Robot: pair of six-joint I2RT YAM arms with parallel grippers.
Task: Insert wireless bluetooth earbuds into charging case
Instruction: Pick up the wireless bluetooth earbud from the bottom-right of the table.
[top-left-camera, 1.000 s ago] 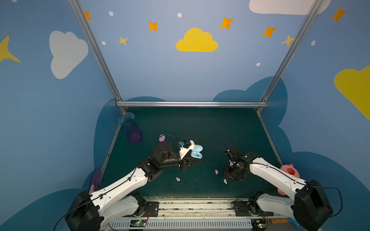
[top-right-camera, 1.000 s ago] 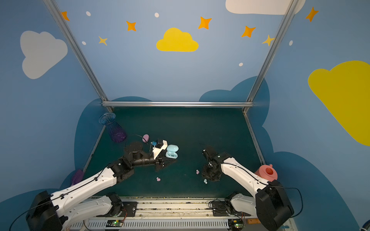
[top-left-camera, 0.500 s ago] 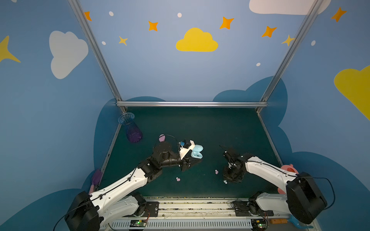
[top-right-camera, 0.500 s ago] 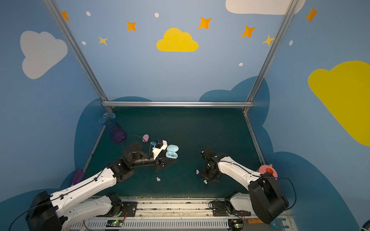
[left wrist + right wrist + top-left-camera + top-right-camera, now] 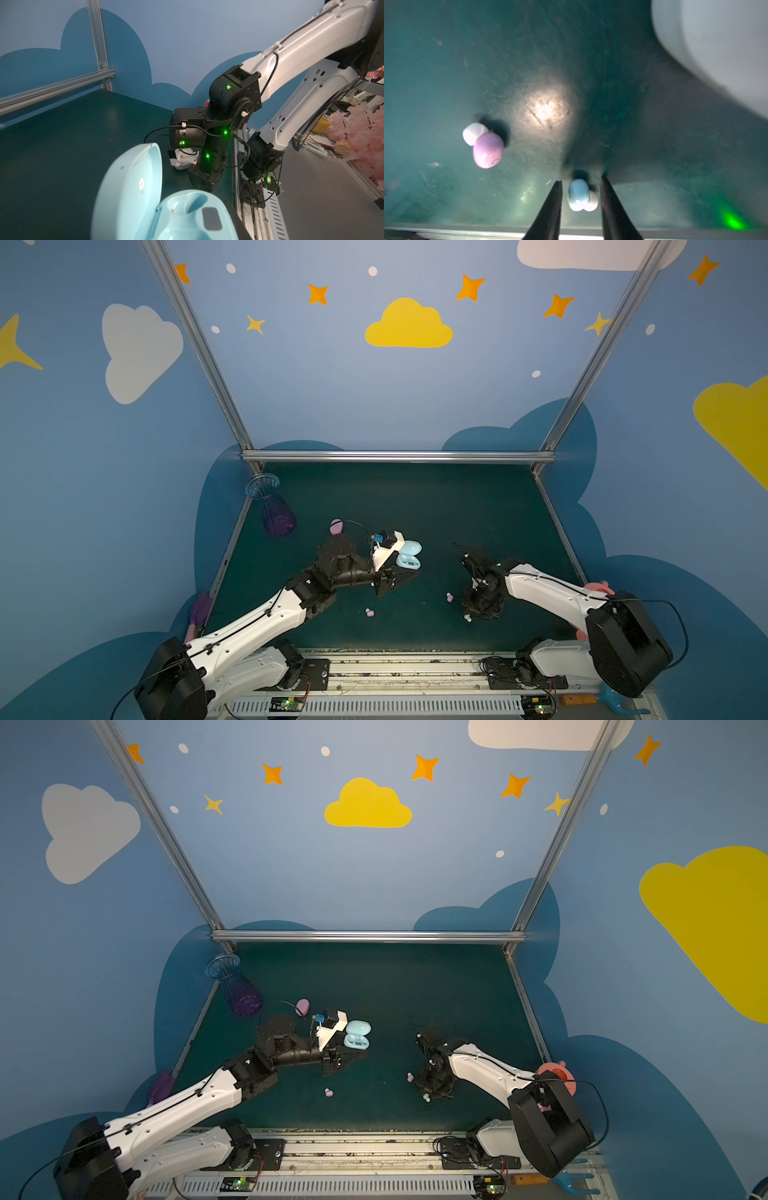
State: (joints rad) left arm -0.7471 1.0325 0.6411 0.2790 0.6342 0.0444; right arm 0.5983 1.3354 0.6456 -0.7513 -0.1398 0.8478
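Right gripper narrower, astride blue earbud

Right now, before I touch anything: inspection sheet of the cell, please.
Surface: green mat, scuffed.
Job's things: open blue case, visible sockets empty; blue earbud, pink earbud beside it, second pink earbud nearer the left arm, loose on the mat; closed pink case behind the left arm.
Clutter: purple vase, rear left corner.
Hands: left hand shut on the open blue case; right hand open, astride the blue earbud.
Cables: black wrist cable looped above the left arm.
Surroundings: painted blue walls, aluminium frame.
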